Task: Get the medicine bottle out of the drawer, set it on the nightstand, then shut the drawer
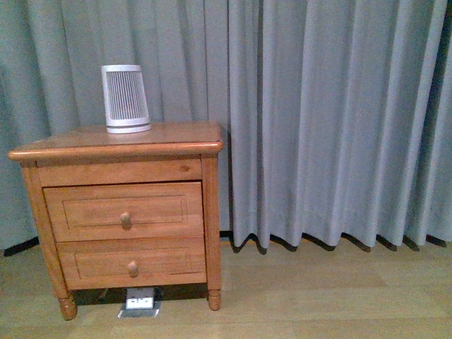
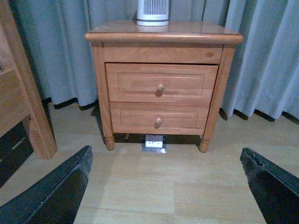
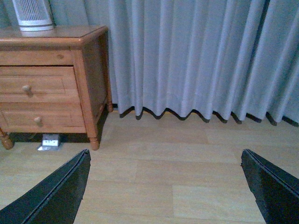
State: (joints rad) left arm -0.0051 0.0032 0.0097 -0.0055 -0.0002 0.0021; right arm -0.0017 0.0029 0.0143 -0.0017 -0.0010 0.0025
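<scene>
The orange-brown nightstand [image 1: 120,152] stands at the left against grey curtains; it also shows in the left wrist view [image 2: 163,38] and the right wrist view [image 3: 51,39]. Its upper drawer [image 1: 124,210] is shut, with one round knob [image 1: 126,220]; the drawer also shows in the left wrist view [image 2: 161,83] and the right wrist view [image 3: 35,84]. The medicine bottle is hidden. My left gripper [image 2: 166,186] is open and empty above the floor, well short of the nightstand. My right gripper [image 3: 166,186] is open and empty, off to the nightstand's right. Neither arm shows in the front view.
A white ribbed tapered appliance [image 1: 126,99] stands on the nightstand's top. The shallower lower drawer [image 1: 133,263] is shut. A white floor socket box [image 1: 140,302] lies under the nightstand. A plain wooden furniture post [image 2: 21,88] stands beside my left gripper. Wood floor [image 1: 332,289] spreads in front.
</scene>
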